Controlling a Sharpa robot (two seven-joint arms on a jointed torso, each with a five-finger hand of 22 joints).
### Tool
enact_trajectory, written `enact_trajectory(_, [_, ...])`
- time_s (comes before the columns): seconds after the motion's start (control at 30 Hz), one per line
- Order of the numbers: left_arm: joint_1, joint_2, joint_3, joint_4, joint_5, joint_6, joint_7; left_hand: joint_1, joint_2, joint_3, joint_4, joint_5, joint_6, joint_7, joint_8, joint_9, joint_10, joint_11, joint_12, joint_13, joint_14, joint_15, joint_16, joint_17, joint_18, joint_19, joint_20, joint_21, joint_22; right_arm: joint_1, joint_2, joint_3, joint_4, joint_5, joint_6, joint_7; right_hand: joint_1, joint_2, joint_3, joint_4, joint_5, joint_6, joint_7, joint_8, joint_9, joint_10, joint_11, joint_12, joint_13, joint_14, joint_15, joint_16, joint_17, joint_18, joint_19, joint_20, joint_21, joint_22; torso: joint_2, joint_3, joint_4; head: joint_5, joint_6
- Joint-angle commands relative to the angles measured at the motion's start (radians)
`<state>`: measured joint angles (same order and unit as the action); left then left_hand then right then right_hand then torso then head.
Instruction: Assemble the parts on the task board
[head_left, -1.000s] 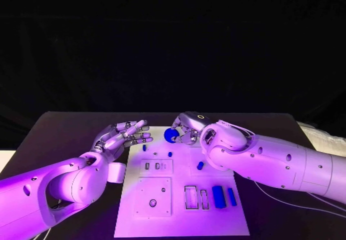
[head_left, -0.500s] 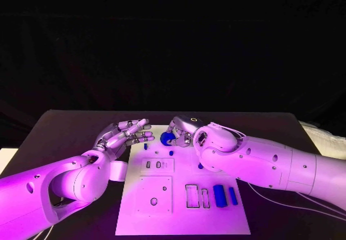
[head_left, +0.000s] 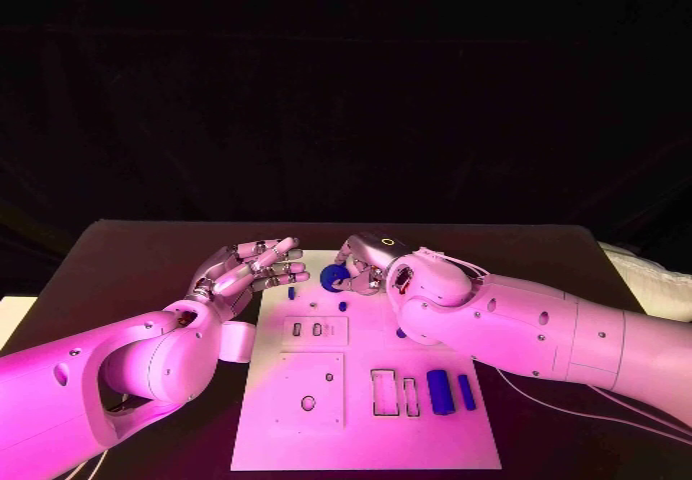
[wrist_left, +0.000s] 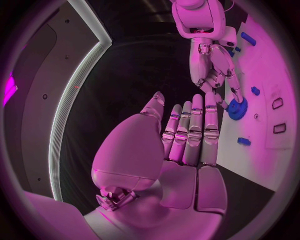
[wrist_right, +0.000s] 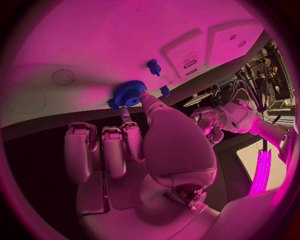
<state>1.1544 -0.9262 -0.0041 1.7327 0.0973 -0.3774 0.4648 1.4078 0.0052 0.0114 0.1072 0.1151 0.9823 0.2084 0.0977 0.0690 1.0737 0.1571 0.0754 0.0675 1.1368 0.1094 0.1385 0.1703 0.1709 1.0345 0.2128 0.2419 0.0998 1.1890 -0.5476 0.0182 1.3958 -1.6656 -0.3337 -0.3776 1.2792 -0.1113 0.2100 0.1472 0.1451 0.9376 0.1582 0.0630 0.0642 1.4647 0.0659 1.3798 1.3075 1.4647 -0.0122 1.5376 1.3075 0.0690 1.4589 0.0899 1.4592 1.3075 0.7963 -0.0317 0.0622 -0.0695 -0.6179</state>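
Observation:
My right hand (head_left: 371, 262) pinches a round blue toothed gear (head_left: 335, 279) just above the far edge of the white task board (head_left: 361, 435). In the right wrist view the gear (wrist_right: 129, 93) sits between the thumb and a fingertip of the right hand (wrist_right: 147, 145). My left hand (head_left: 254, 266) hovers open beside the board's far left corner with its fingers held straight, a short way from the gear. The left wrist view shows the left hand (wrist_left: 187, 145) flat, with the right hand (wrist_left: 215, 70) and gear (wrist_left: 236, 107) beyond its fingertips.
Small blue pegs lie on the board's far part (head_left: 290, 295) (head_left: 342, 306) (head_left: 401, 332). Two blue bars (head_left: 438, 392) (head_left: 466, 392) lie beside rectangular slots (head_left: 384, 392) at the right. A white part of my left arm sits by the board's left edge.
My right hand has carried the gear slightly down and toward the left hand, and the right arm has swung further over the board. The left hand has stayed almost still.

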Motion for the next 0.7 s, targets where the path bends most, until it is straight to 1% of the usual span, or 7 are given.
enact_trajectory(0.03, [0.001,0.001,0.001,0.003,0.001,0.02,0.004,0.002,0.006,-0.002,-0.005,0.001,-0.004,0.0,-0.005,-0.001,-0.002,0.001,-0.005,-0.001,-0.001,0.001,-0.004,0.001,0.012,0.0,0.004,-0.003,-0.002,0.001,0.001,0.001,0.003,-0.004,0.009,-0.008,0.001,-0.015,-0.013,0.008,-0.007,-0.019,0.005,-0.003,0.0,-0.007,0.008,-0.02,0.113,0.093,0.008,0.007,0.198,-0.018,-0.002,0.007,0.0,0.02,0.0,0.0003,-0.0001,0.0,0.0])
enact_trajectory(0.23, [0.001,-0.001,0.001,0.003,0.001,0.02,0.004,0.003,0.008,-0.001,-0.008,0.001,-0.004,0.0,-0.006,-0.001,-0.003,0.001,-0.006,-0.001,-0.001,0.001,-0.005,0.002,0.012,0.001,0.004,-0.003,-0.002,0.001,-0.008,0.0,0.013,-0.003,-0.002,-0.007,0.002,-0.021,-0.02,0.015,-0.006,-0.028,0.008,-0.003,0.0,-0.012,0.01,-0.028,0.107,0.093,0.011,0.007,0.199,-0.018,-0.002,0.01,0.0,0.02,0.0,0.0004,-0.0005,0.0,-0.001])
enact_trajectory(0.4, [0.001,-0.002,0.001,0.002,0.001,0.02,0.003,0.003,0.008,-0.001,-0.008,0.001,-0.004,0.0,-0.006,-0.001,-0.003,0.001,-0.006,-0.001,-0.001,0.001,-0.005,0.002,0.012,0.001,0.004,-0.003,-0.002,-0.002,-0.043,0.001,0.05,-0.003,-0.064,0.006,0.007,-0.018,-0.021,0.023,0.009,-0.021,0.006,0.002,0.003,-0.006,0.01,-0.018,0.114,0.093,0.011,0.008,0.201,-0.018,-0.001,0.012,0.001,0.023,-0.001,0.0015,0.0003,-0.002,-0.002])
enact_trajectory(0.53, [0.001,-0.005,0.001,0.001,0.001,0.02,0.002,0.004,0.008,-0.001,-0.009,0.001,-0.004,0.0,-0.007,-0.001,-0.003,0.001,-0.007,-0.001,-0.001,0.001,-0.006,0.002,0.012,0.001,0.004,-0.004,-0.003,-0.003,-0.11,0.006,0.107,0.023,-0.113,0.025,0.013,-0.011,-0.022,0.029,0.022,0.003,0.001,0.008,0.007,0.005,0.006,-0.002,0.126,0.094,0.009,0.01,0.205,-0.02,0.003,0.011,0.005,0.03,-0.002,0.002,-0.0031,0.0,-0.001])
enact_trajectory(0.57, [0.001,-0.006,0.001,0.0,0.001,0.02,0.002,0.004,0.008,-0.001,-0.009,0.001,-0.004,0.0,-0.007,-0.001,-0.003,0.001,-0.007,-0.001,-0.001,0.001,-0.006,0.002,0.012,0.001,0.004,-0.004,-0.003,-0.001,-0.132,0.008,0.123,0.038,-0.119,0.033,0.013,-0.01,-0.022,0.03,0.025,0.008,0.0,0.01,0.007,0.006,0.005,0.001,0.128,0.094,0.008,0.01,0.206,-0.02,0.003,0.01,0.006,0.032,-0.002,0.0016,-0.0028,-0.001,-0.001])
enact_trajectory(0.6, [0.001,-0.007,0.001,0.0,0.001,0.02,0.003,0.004,0.008,-0.001,-0.009,0.001,-0.004,0.0,-0.007,-0.001,-0.003,0.001,-0.007,-0.001,-0.001,0.001,-0.006,0.002,0.012,0.001,0.004,-0.004,-0.003,0.0,-0.155,0.01,0.14,0.056,-0.123,0.042,0.014,-0.009,-0.022,0.031,0.027,0.013,-0.001,0.011,0.008,0.008,0.003,0.003,0.13,0.095,0.007,0.011,0.207,-0.02,0.004,0.01,0.006,0.033,-0.002,0.0012,-0.0025,-0.003,-0.001])
enact_trajectory(0.7, [0.001,-0.009,0.001,-0.001,0.001,0.021,0.003,0.004,0.008,-0.001,-0.009,0.001,-0.004,0.0,-0.007,-0.001,-0.003,0.001,-0.007,-0.001,-0.001,0.001,-0.006,0.002,0.012,0.001,0.004,-0.004,-0.003,0.007,-0.232,0.018,0.181,0.125,-0.113,0.093,0.017,-0.006,-0.022,0.032,0.03,0.025,-0.004,0.013,0.009,0.01,0.001,0.007,0.132,0.095,0.005,0.012,0.209,-0.021,0.005,0.008,0.008,0.036,-0.005,0.0017,-0.0077,-0.002,0.001])
